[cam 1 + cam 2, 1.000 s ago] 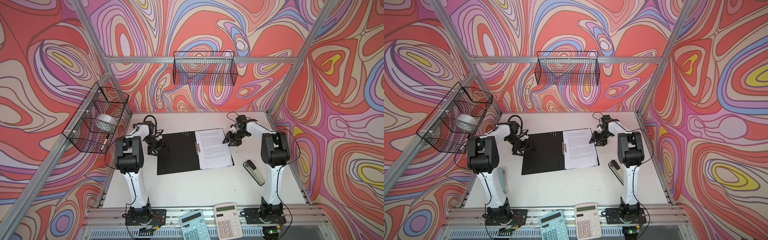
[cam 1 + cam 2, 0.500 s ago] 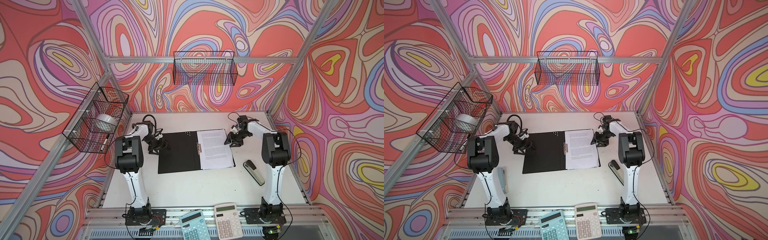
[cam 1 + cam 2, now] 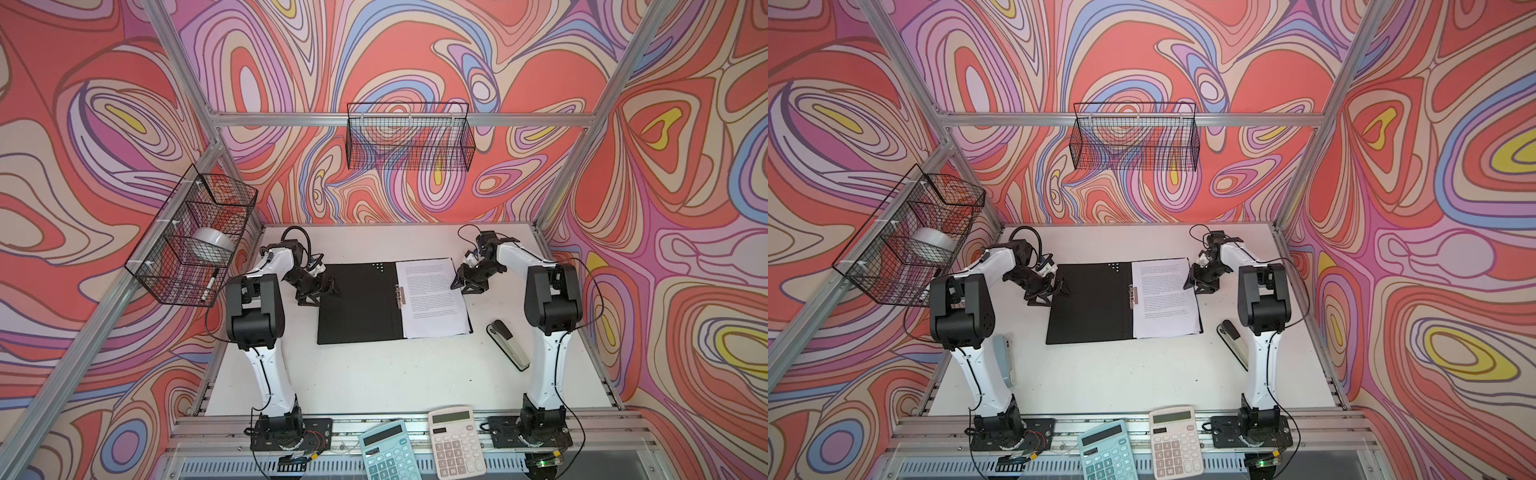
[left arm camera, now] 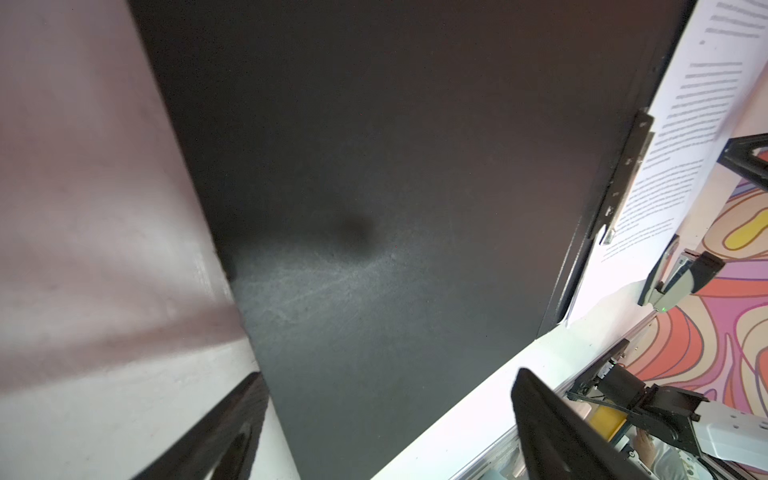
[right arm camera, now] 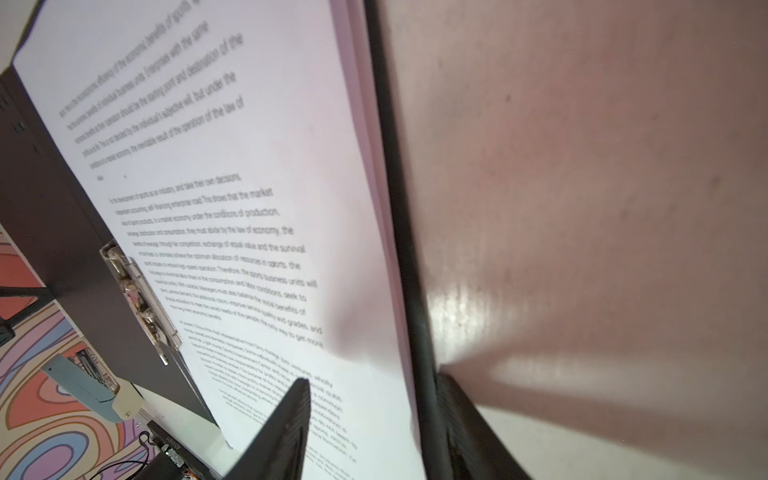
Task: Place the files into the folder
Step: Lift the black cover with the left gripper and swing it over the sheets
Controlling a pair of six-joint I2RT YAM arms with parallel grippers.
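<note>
The folder (image 3: 357,303) (image 3: 1090,303) lies open and flat on the table, black inside up, with a metal clip (image 4: 623,174) (image 5: 141,299) at its spine. The files (image 3: 432,297) (image 3: 1165,295), white printed sheets, lie on its right half. My left gripper (image 3: 320,296) (image 3: 1049,296) (image 4: 386,374) is open at the folder's left edge, its fingers wide apart and holding nothing. My right gripper (image 3: 464,287) (image 3: 1197,287) (image 5: 374,377) is open astride the right edge. One finger is over the files (image 5: 249,124) and one is on the table beside the folder's rim (image 5: 399,208).
A stapler (image 3: 509,345) (image 3: 1233,343) lies right of the folder by the right arm. Two calculators (image 3: 386,453) (image 3: 457,440) rest on the front rail. Wire baskets hang on the back wall (image 3: 409,141) and left wall (image 3: 191,237). A grey oblong object (image 3: 1007,361) lies behind the left arm.
The right gripper has shifted a little to the right, and the folder with the files has slid slightly right with it. The left gripper has barely moved.
</note>
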